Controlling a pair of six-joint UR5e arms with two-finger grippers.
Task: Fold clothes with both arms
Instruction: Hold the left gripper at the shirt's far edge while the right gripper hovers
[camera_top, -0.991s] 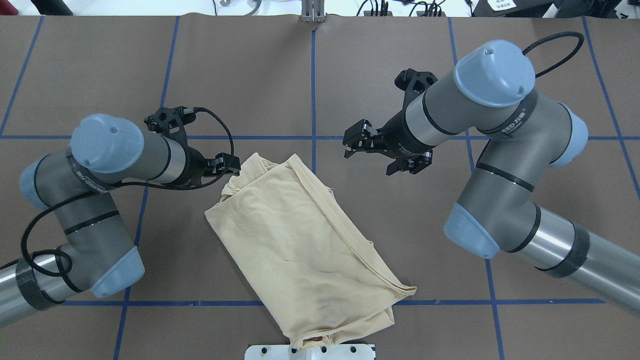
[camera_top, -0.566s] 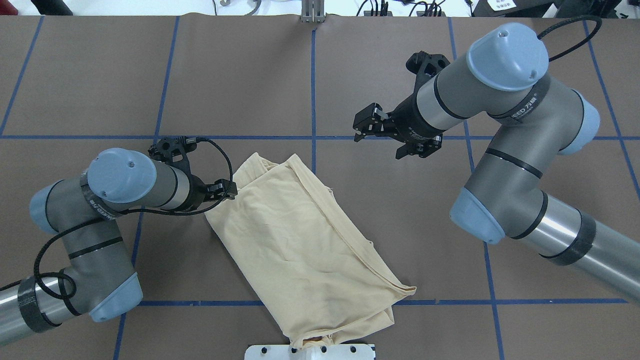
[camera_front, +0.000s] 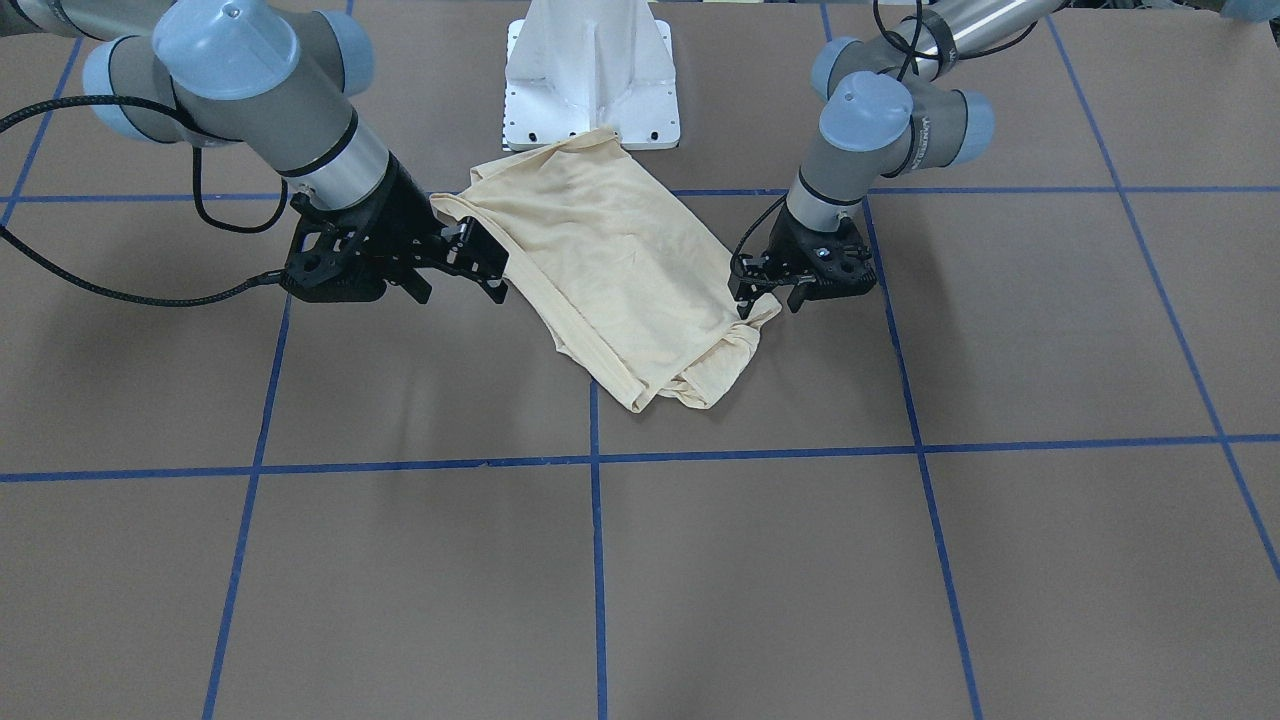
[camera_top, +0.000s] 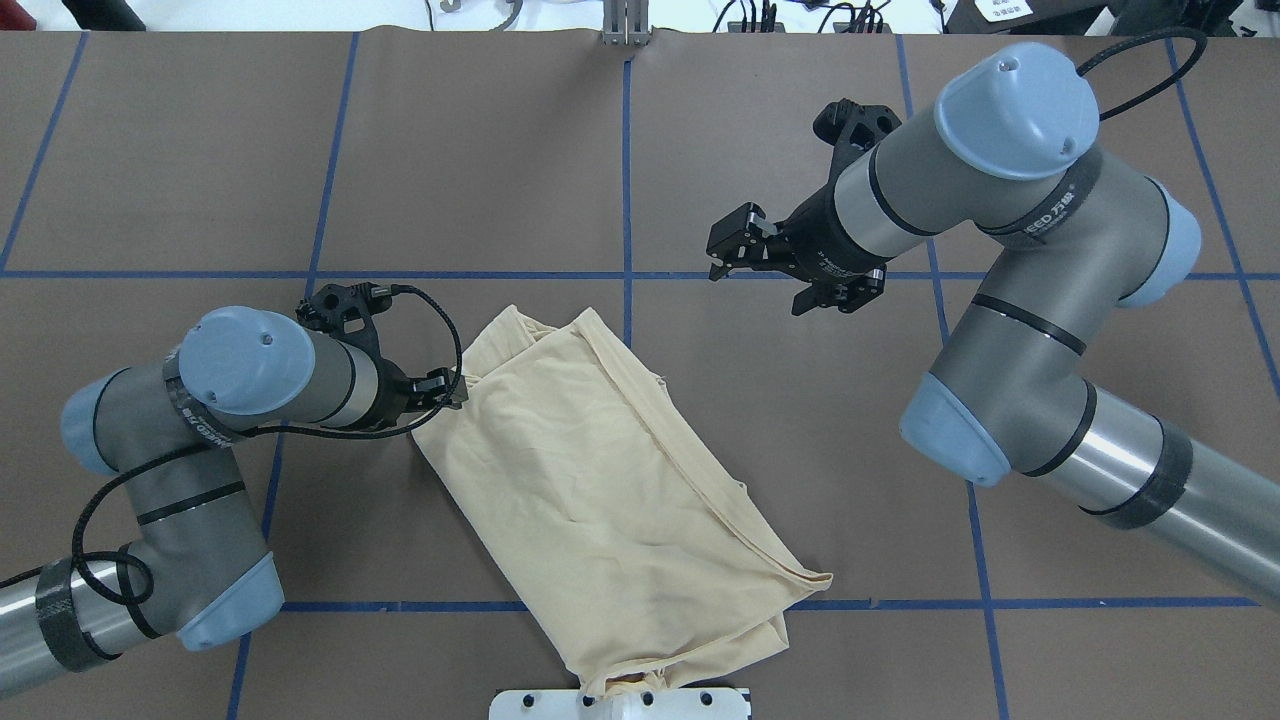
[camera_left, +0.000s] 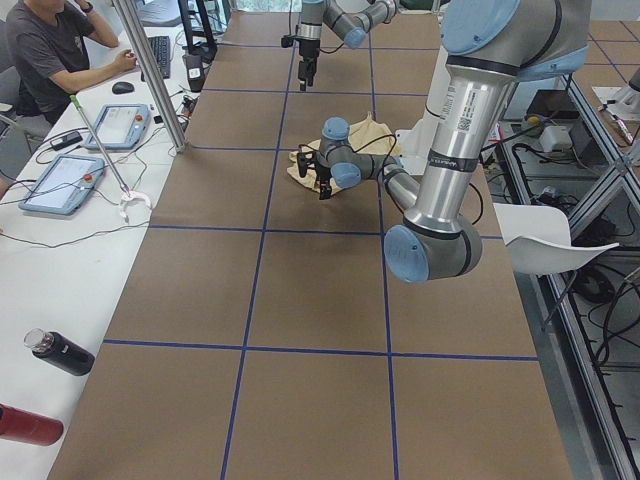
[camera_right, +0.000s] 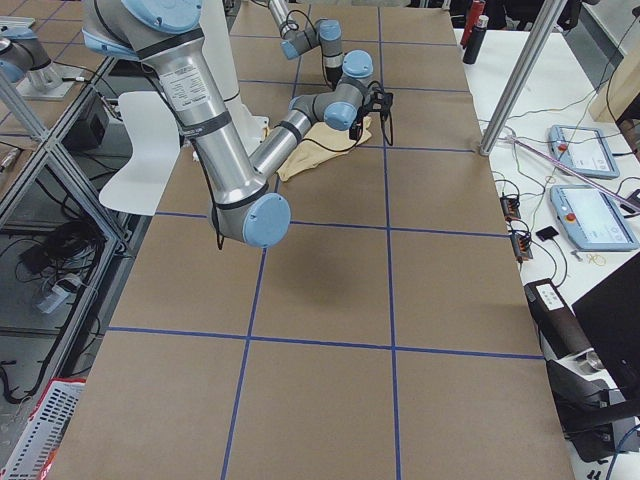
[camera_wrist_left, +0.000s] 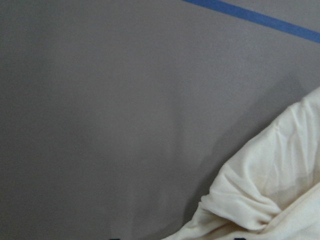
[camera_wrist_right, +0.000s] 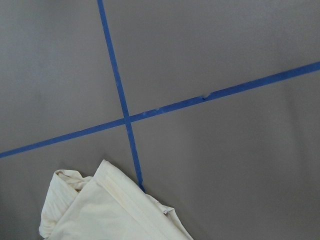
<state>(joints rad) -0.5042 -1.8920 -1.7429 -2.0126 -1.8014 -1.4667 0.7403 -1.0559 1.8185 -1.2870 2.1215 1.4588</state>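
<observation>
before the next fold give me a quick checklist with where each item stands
1. Left tool at the shirt corner: ok.
2. Left tool gripping fabric: not yet.
3. Right tool open: ok.
4. Right tool at the shirt: not ok, it hangs apart from it over bare table.
5. The shirt clear of the white base: not ok, its near end overlaps it.

Silver-grey arms (camera_top: 1010, 370), blue joint caps (camera_top: 1015, 105), black cables (camera_front: 130, 297)
</observation>
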